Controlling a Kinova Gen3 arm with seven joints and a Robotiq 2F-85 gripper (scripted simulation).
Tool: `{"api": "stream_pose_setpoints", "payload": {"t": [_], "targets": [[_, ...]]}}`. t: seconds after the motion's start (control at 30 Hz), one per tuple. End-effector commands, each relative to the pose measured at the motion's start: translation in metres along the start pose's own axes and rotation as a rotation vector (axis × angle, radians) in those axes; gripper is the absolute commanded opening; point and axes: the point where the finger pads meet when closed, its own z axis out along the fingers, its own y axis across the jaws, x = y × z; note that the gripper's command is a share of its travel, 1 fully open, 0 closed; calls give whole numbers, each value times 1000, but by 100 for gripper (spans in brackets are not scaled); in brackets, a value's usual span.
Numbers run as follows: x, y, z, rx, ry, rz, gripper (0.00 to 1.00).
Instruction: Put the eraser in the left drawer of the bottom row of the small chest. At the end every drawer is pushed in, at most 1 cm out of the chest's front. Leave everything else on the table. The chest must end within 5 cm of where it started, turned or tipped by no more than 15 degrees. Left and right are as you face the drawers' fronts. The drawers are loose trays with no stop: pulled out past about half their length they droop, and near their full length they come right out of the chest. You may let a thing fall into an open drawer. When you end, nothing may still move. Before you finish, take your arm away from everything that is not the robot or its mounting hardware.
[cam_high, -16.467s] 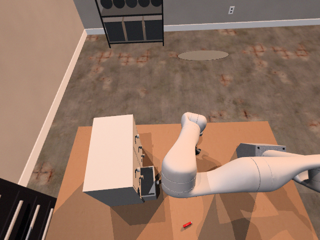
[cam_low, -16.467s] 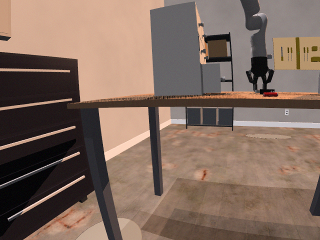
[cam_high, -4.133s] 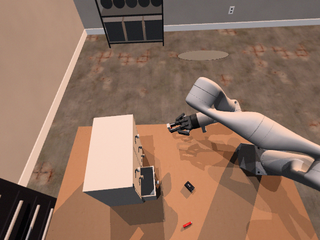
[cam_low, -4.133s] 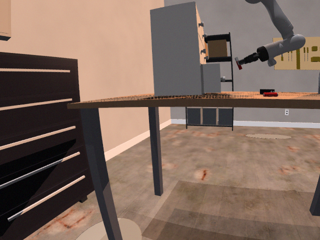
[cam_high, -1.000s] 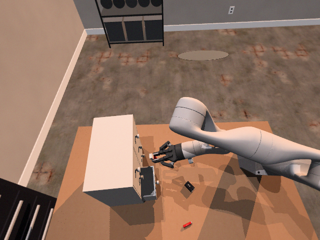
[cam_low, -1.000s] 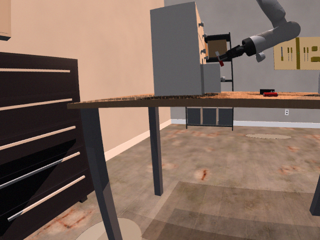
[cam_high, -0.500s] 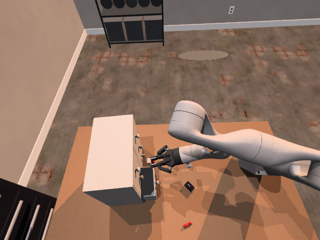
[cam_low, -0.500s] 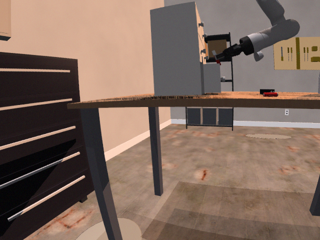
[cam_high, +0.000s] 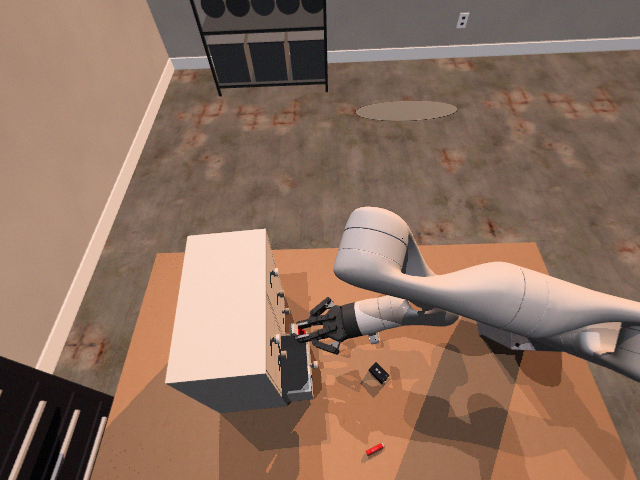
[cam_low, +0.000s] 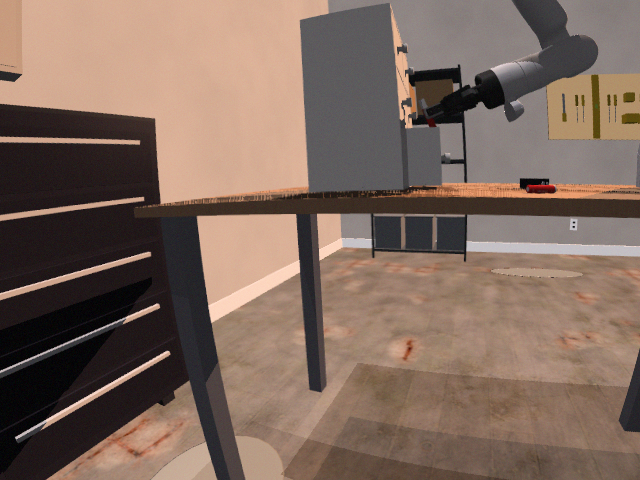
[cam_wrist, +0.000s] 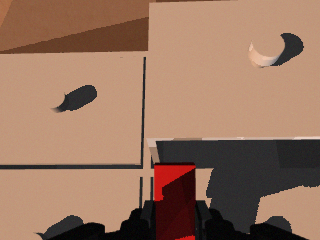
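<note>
The small white chest (cam_high: 222, 315) stands on the left of the table with its drawer fronts facing my arm. Its bottom-row left drawer (cam_high: 297, 369) is pulled part way out; it also shows in the side view (cam_low: 423, 155). My gripper (cam_high: 305, 331) is shut on the red eraser (cam_high: 301, 330), close to the chest's front. In the side view the eraser (cam_low: 431, 119) hangs just above the open drawer's top edge. In the wrist view the eraser (cam_wrist: 174, 200) stands upright between my fingers, in front of the drawer's rim (cam_wrist: 235, 142).
A small black object (cam_high: 378, 372) lies on the table to the right of the open drawer. A red cylinder (cam_high: 374, 448) lies nearer the front edge. The other drawers look pushed in, with knobs sticking out. A dark dresser (cam_low: 72, 279) stands beside the table.
</note>
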Motion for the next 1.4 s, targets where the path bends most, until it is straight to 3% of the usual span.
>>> {"api": "stream_pose_setpoints", "payload": {"t": [0.0,1.37], "targets": [[-2,4,2,-3,-3,-2,19],[-6,22,13,-3,-3,-2,19]]}}
